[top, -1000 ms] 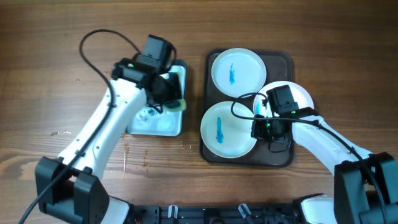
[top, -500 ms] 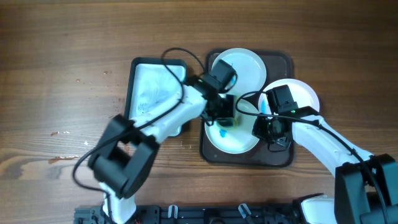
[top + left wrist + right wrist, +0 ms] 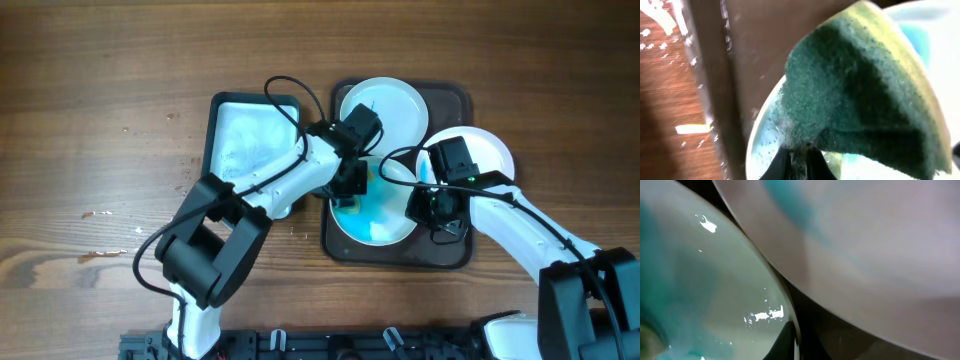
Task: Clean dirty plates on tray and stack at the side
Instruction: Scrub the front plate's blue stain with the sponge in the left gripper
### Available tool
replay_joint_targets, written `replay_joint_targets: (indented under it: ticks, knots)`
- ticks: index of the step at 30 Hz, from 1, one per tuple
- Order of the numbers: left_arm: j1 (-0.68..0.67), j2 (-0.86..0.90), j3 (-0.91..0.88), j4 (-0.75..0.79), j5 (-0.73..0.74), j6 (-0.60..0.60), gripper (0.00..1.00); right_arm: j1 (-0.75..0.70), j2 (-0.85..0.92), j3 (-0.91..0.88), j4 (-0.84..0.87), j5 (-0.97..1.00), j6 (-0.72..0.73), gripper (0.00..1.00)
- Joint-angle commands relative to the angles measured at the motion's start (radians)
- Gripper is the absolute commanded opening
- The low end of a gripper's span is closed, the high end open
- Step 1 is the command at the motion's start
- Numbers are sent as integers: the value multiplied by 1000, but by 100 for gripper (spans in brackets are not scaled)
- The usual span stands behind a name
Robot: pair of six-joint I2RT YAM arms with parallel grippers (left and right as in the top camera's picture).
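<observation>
On the tray (image 3: 452, 256), left hand (image 3: 352, 186) pinches sponge (image 3: 860, 90) on smeared plate (image 3: 388, 226); grip of right hand (image 3: 432, 206) unclear.

1. A wooden table (image 3: 100, 100) fills the overhead view, mid-brown, with its grain running left to right.
2. Small white flecks (image 3: 97, 213) mark the wood on the left side.
3. The light is soft and even, and shadows on the wood are short and faint.
4. The left wrist view shows the wood reddish and speckled white.

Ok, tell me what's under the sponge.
The sponge sits over the left rim of the near plate, whose white surface looks wet and speckled, the dark tray beside it. The patch directly beneath the sponge is covered, so any stain there cannot be seen.
</observation>
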Motion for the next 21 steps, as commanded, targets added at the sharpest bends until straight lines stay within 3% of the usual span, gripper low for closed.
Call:
replay_joint_targets:
  ticks: [1, 5, 13, 17, 21]
  knots:
    - [6, 45, -25, 137, 220, 19, 4, -9, 47, -48, -32, 165, 11, 4]
    - [-37, 60, -25, 229, 412, 18, 4, -9, 47, -48, -35, 165, 11, 4]
    - [-63, 62, -25, 209, 495, 24, 4, -9, 47, -48, -35, 165, 10, 4]
    - [-45, 62, -25, 85, 335, 20, 4, -9, 47, -48, -41, 165, 11, 4]
    - [-24, 62, -25, -65, 34, 0, 4, -9, 47, -48, -40, 165, 11, 4]
